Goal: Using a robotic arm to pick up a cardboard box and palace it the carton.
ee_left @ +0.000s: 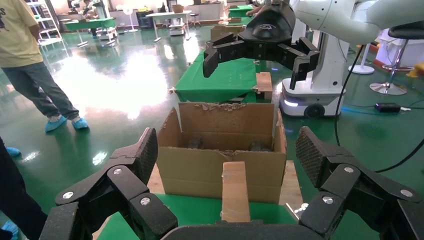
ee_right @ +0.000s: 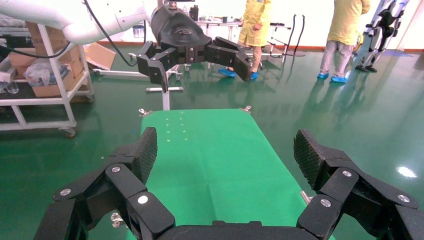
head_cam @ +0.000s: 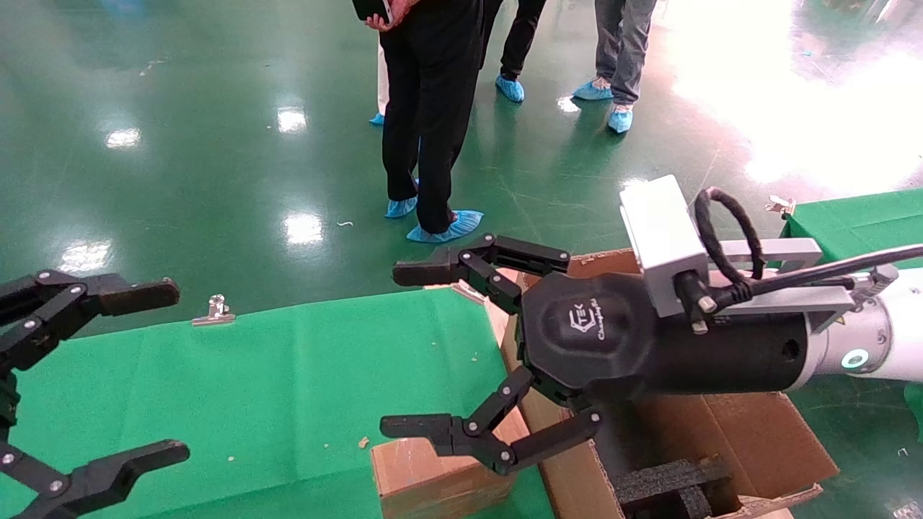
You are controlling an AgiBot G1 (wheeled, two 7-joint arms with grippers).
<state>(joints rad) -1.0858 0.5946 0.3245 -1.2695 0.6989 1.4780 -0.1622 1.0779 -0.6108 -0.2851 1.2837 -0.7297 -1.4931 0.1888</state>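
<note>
The small taped cardboard box lies on the green table, its end against the carton's near wall; in the left wrist view it points at the carton. The carton stands open on the table's right end with ragged flaps and black foam blocks inside. My right gripper, on the white arm with the green light, is open and empty, hovering above the small box at the carton's edge. My left gripper is open and empty over the table's left end, facing the box.
The green cloth table has metal clips on its far edge. Several people stand on the green floor beyond it. Another green table is at the far right. The right wrist view looks along bare green cloth.
</note>
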